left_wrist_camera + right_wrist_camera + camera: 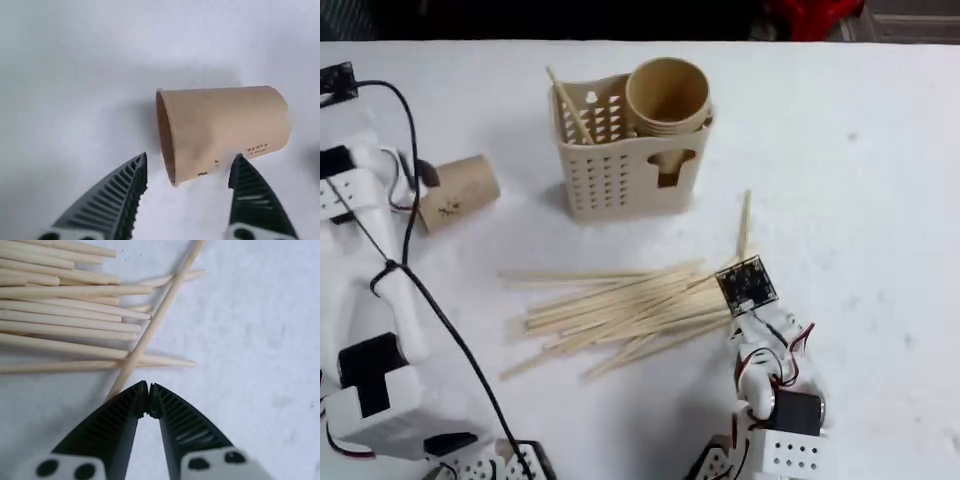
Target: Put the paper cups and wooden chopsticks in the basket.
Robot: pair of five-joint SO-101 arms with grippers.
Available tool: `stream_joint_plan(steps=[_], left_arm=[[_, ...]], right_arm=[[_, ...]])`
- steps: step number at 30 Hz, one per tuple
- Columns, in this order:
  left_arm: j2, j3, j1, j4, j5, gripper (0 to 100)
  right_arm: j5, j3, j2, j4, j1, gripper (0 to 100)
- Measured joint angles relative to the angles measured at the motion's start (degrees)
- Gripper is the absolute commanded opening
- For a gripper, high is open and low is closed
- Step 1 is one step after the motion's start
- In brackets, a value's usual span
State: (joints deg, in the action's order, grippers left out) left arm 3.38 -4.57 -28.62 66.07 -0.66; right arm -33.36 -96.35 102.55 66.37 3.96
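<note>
A brown paper cup [458, 192] lies on its side on the white table at the left, and my left gripper [189, 167] stands open just in front of the cup [222, 131], its mouth sideways to the gripper. The cream perforated basket [620, 170] at the back centre holds stacked paper cups [667, 97] and one chopstick [570, 108]. A loose pile of wooden chopsticks [620, 310] lies in the middle. My right gripper [149, 399] is shut with nothing in it, just at the pile's right end, near one slanted chopstick [155, 322].
A black cable [415, 250] runs over the left arm's white body [380, 330]. The right arm's base [775, 420] stands at the front edge. The table's right half is bare white surface.
</note>
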Motion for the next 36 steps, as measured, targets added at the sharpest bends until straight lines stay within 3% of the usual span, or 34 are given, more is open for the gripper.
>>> stream_joint_plan(steps=[11,16,27,36], left_arm=[[0.0,-7.9,6.9,-11.8,-3.7,27],[0.0,-8.2,7.1,-12.6,-3.9,27],[0.0,-7.7,-1.3,-11.0,-3.6,27],[-1.4,-16.4,-1.3,-23.0,-1.8,27]], right_arm=[[0.0,0.0,0.0,0.0,0.0,1.8],[0.0,0.0,0.0,0.0,0.0,1.8],[0.0,0.0,0.0,0.0,0.0,1.8],[0.0,0.0,0.0,0.0,0.0,1.8]])
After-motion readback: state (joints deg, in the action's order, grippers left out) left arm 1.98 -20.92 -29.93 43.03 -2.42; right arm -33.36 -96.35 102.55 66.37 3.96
